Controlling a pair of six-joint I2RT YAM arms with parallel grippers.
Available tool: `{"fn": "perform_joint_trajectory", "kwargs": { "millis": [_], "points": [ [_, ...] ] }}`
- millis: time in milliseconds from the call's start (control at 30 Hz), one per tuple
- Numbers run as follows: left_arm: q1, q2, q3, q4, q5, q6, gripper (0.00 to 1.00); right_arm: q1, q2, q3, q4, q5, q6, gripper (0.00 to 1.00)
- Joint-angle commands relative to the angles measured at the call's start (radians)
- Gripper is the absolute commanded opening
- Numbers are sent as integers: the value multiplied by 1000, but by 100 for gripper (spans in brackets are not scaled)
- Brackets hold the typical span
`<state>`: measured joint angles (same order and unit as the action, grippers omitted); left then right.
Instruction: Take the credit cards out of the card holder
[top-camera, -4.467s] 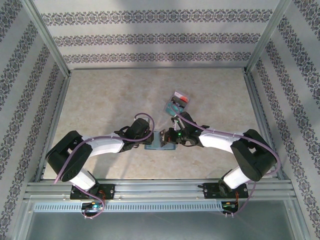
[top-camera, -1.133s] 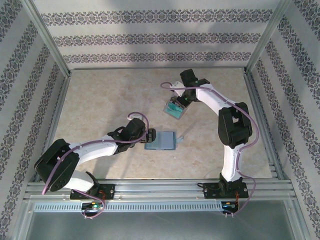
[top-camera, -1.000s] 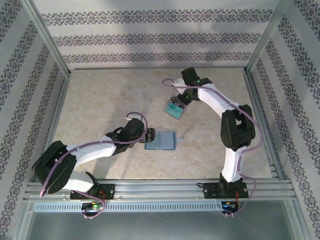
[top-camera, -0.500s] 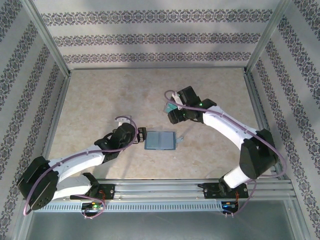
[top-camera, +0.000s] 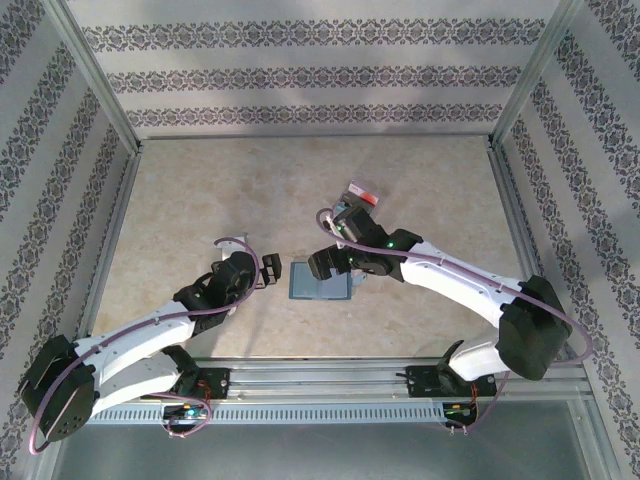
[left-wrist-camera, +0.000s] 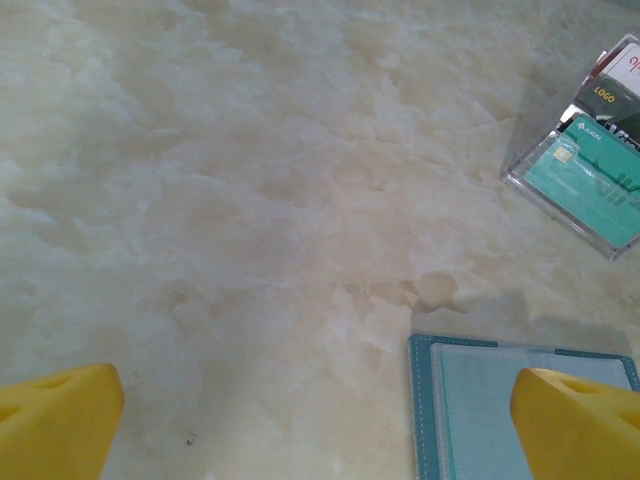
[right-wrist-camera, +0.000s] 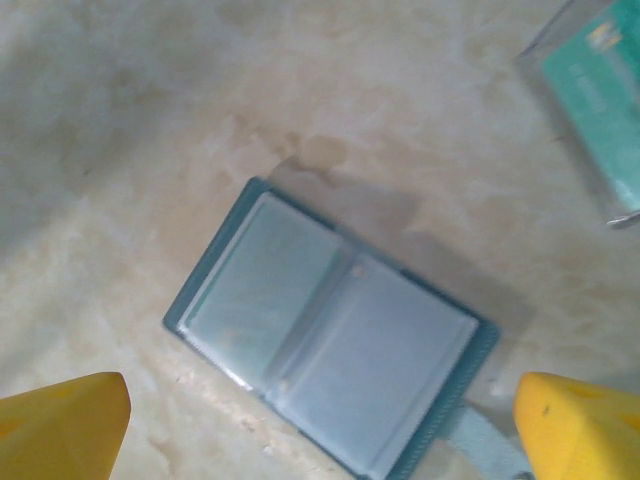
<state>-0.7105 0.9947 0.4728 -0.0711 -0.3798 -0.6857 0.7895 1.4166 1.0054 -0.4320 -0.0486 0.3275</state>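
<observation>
The card holder (top-camera: 320, 288) lies open and flat on the table, both blue-grey panels up, its strap tab (right-wrist-camera: 482, 440) at the right. My right gripper (top-camera: 322, 268) hovers over it, jaws wide open and holding nothing; in the right wrist view the card holder (right-wrist-camera: 330, 365) lies between the yellow fingertips (right-wrist-camera: 62, 425). My left gripper (top-camera: 270, 272) is open just left of the holder, apart from it, with the card holder's corner (left-wrist-camera: 500, 410) by its right fingertip (left-wrist-camera: 575, 430). The credit cards (top-camera: 358, 198) lie stacked behind the holder; a teal card (left-wrist-camera: 590, 175) is on top.
Pale marbled tabletop (top-camera: 220, 200) stretches wide to the left and back. Metal frame rails (top-camera: 110, 250) and patterned walls close in the sides. The right arm (top-camera: 450, 285) reaches across the table's right half, partly covering the card stack.
My right arm has swung from the card stack back over the card holder, and its jaws have opened wide. The left gripper has drawn back to the left, away from the holder's edge.
</observation>
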Motion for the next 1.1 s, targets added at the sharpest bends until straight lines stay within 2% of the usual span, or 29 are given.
{"fn": "perform_joint_trajectory", "kwargs": {
  "millis": [0,100,267,400,600,867,1067],
  "points": [
    [17,-42,-16,-65,-45,-14,99,73,5,-13,102,3,19,98],
    [20,-79,-22,-91,-59,-15,99,156,-1,-27,126,176,51,98],
    [24,-156,-48,-125,-85,-28,99,161,57,66,-4,244,97,98],
    [32,-197,-59,-148,-93,-30,99,163,150,142,-90,235,134,98],
    [48,-200,-46,-178,-97,-21,99,177,334,279,-226,224,180,84],
    [75,-199,-41,-210,-93,-24,99,195,479,377,-259,191,188,74],
    [83,-192,-46,-208,-85,-29,99,197,546,403,-275,209,202,72]
  ]
}}
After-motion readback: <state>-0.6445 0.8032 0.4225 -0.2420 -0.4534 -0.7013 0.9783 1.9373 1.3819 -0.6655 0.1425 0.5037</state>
